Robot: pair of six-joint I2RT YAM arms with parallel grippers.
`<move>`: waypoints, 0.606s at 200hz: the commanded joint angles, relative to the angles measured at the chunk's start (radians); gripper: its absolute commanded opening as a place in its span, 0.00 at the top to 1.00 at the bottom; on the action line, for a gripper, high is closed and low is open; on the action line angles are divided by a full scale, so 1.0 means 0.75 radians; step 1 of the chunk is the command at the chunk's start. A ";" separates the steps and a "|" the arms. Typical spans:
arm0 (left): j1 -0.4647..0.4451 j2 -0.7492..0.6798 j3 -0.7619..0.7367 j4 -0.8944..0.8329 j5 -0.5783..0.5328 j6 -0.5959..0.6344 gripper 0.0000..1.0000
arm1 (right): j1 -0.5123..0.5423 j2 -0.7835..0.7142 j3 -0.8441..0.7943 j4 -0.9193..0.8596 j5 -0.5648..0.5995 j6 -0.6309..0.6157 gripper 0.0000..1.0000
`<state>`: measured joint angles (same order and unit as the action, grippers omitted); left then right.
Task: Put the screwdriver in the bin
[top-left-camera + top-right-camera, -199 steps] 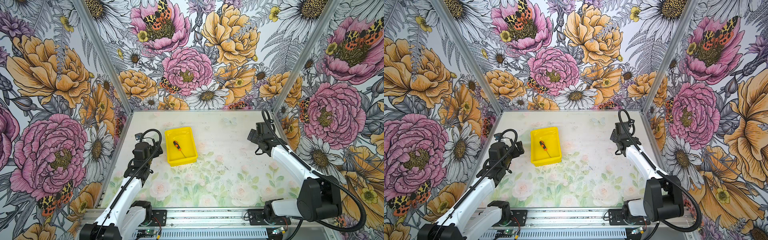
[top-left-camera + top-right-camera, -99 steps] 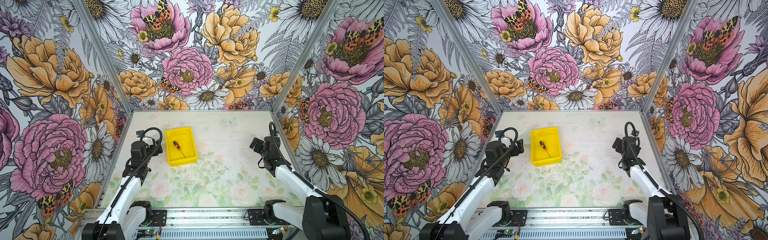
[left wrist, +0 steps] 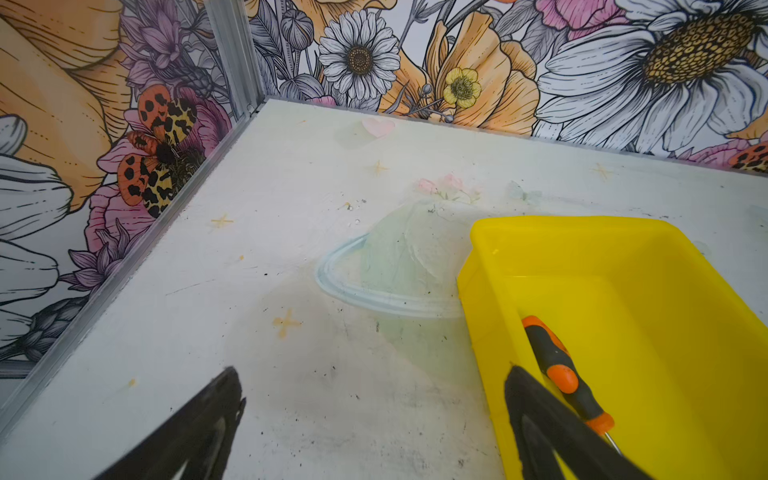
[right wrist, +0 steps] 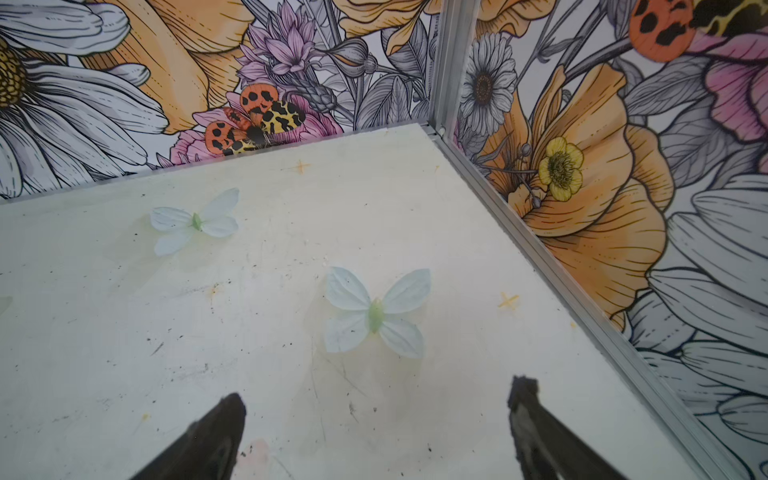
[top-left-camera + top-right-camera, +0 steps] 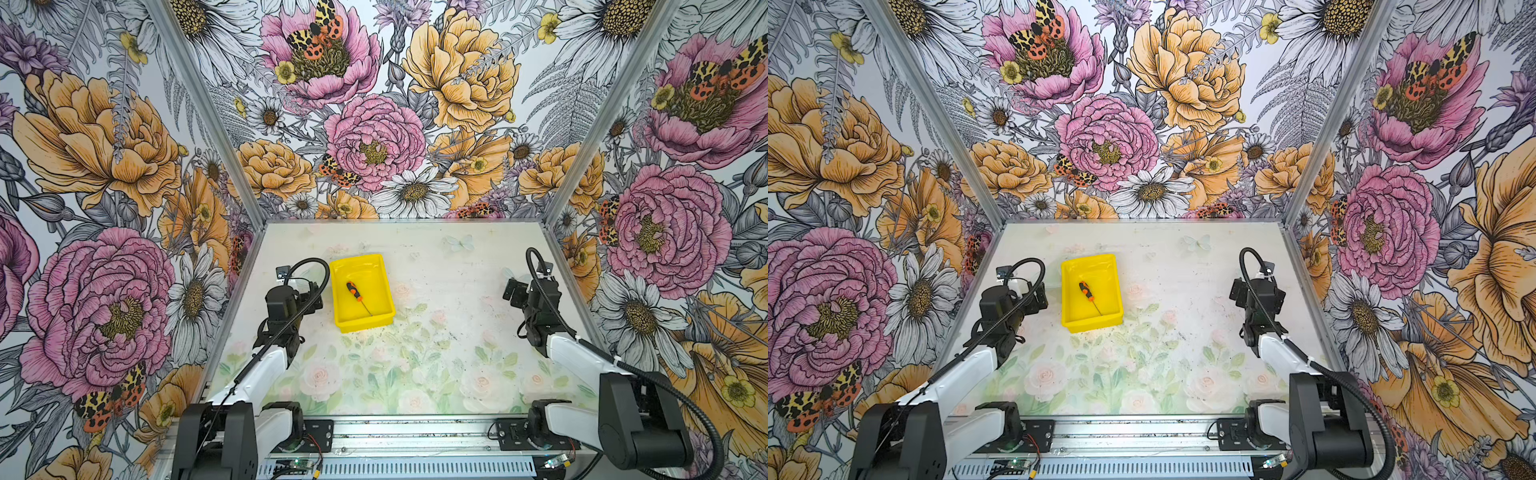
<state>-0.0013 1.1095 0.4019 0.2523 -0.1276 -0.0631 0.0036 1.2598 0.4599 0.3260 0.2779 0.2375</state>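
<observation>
retracting is the only change over the last second: the right pincer (image 4: pixel 379 390) has drawn back slightly toward the near edge of the counter (image 5: pixel 436 332), by the right wall. the left pincer (image 3: pixel 372 374) has stayed just beside the bin (image 5: pixel 360 257). both are spread wide and empty. the screwdriver (image 5: pixel 354 291) lies unmoved on the bin floor. judgement: placement complete.

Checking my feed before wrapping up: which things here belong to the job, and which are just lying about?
Job: orange-and-black screwdriver, lying inside the yellow bin.
Lying about: nothing loose in view; only the printed table and floral walls.
</observation>
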 commanded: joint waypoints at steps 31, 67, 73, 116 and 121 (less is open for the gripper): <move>0.026 0.123 -0.079 0.381 -0.090 0.029 0.01 | -0.050 0.163 0.025 0.233 -0.015 -0.010 0.00; 0.033 0.237 -0.043 0.505 -0.053 0.065 0.01 | -0.093 0.284 0.122 0.247 -0.198 -0.097 0.01; 0.033 0.256 -0.036 0.524 -0.042 0.068 0.01 | -0.101 0.306 0.116 0.285 -0.221 -0.102 0.01; 0.026 0.455 0.016 0.706 0.032 0.072 0.01 | -0.083 0.373 0.178 0.247 -0.358 -0.177 0.01; 0.021 0.511 0.000 0.790 0.030 0.079 0.01 | -0.088 0.373 0.175 0.252 -0.368 -0.174 0.00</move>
<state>0.0116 1.3918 0.3908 0.6361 -0.1516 -0.0319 -0.0639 1.5276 0.5625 0.4843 0.0952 0.1467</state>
